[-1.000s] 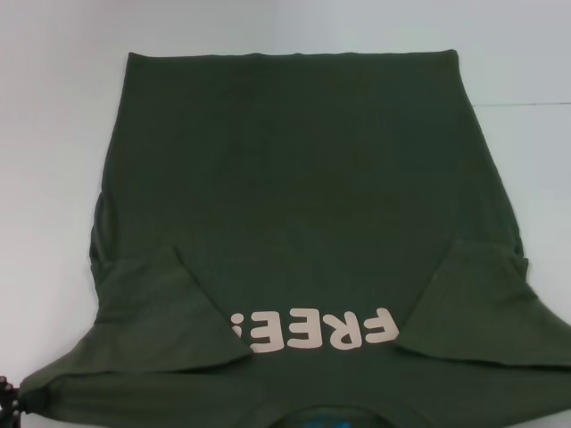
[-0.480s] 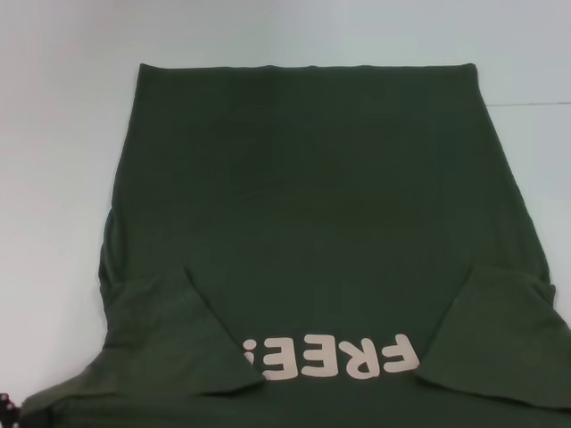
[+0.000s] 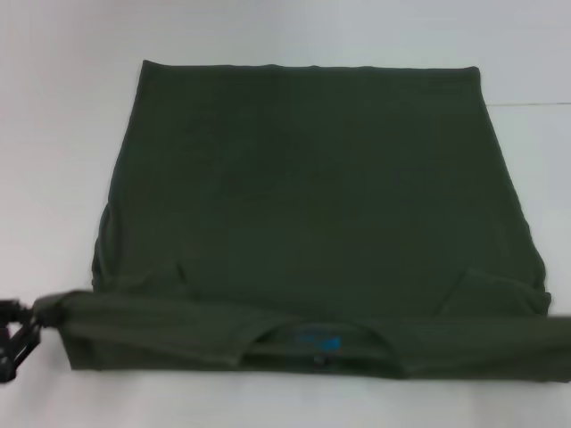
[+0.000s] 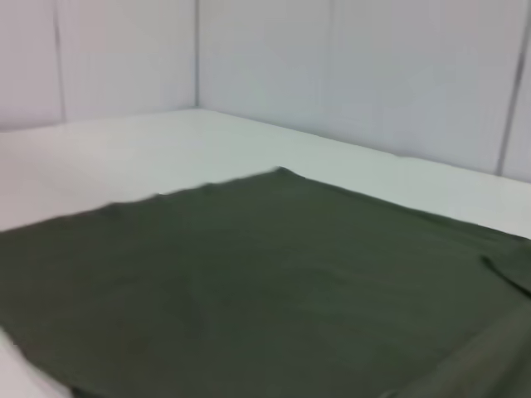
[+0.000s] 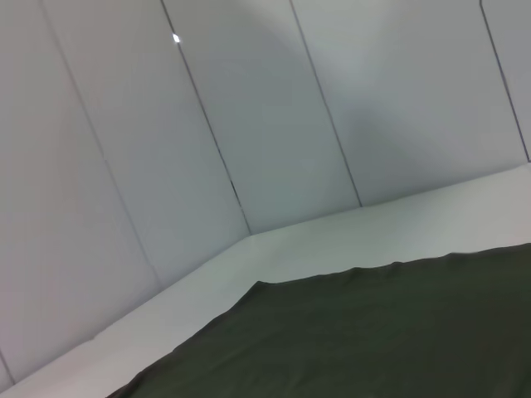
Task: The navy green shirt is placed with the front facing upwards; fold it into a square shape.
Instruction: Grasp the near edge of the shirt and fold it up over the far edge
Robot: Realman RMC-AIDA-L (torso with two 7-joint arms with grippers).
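1. Shirt position: the navy green shirt [image 3: 312, 196] is spread flat on the white table [image 3: 62, 134], with its hem edge lying farthest from the robot.
2. The collar end is lifted and carried over the body of the shirt as a taut band [image 3: 294, 330]; the collar opening [image 3: 319, 341], with a blue mark inside, shows at the band's middle.
3. The left gripper [image 3: 18, 334] is seen at the band's left end, and the bunched corner of cloth there is judged to be clamped between its fingers.
4. The right gripper is not visible at the band's right end, so its fingers cannot be told; the level, stretched band suggests that corner is also carried.
5. The sleeves [image 3: 147, 276] appear tucked inward just beyond the band.
6. Handling: the cloth is judged to be light, soft and limp, so it will sag and wrinkle unless kept stretched.
7. Hold is best taken at the two outer corners of the band, pinching all layers together and keeping even tension.
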